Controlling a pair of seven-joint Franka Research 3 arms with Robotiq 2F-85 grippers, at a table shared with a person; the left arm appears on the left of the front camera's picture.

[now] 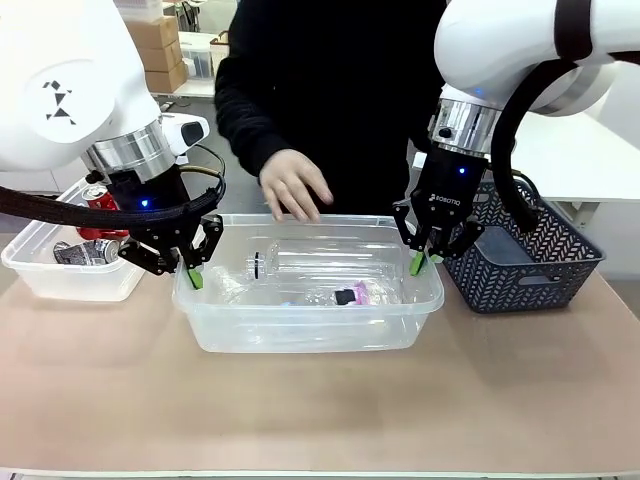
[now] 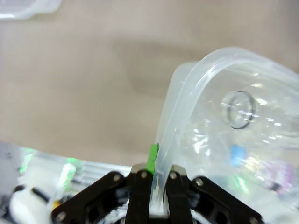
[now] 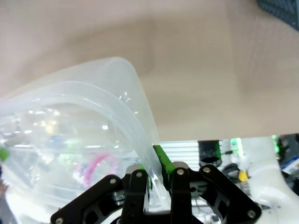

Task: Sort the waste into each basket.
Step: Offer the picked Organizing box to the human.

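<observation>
Item: middle tub (image 1: pixel 310 335), bottles (image 1: pixel 300 268) inside. Our left gripper (image 1: pixel 193 275) and right gripper (image 1: pixel 424 262) each clench its rim (opposite ends), likely to carry it level.

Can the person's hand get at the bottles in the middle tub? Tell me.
Probably yes: the hand hovers at the tub's far rim, the top is uncovered, and both pincers grip only its end rims.
</observation>
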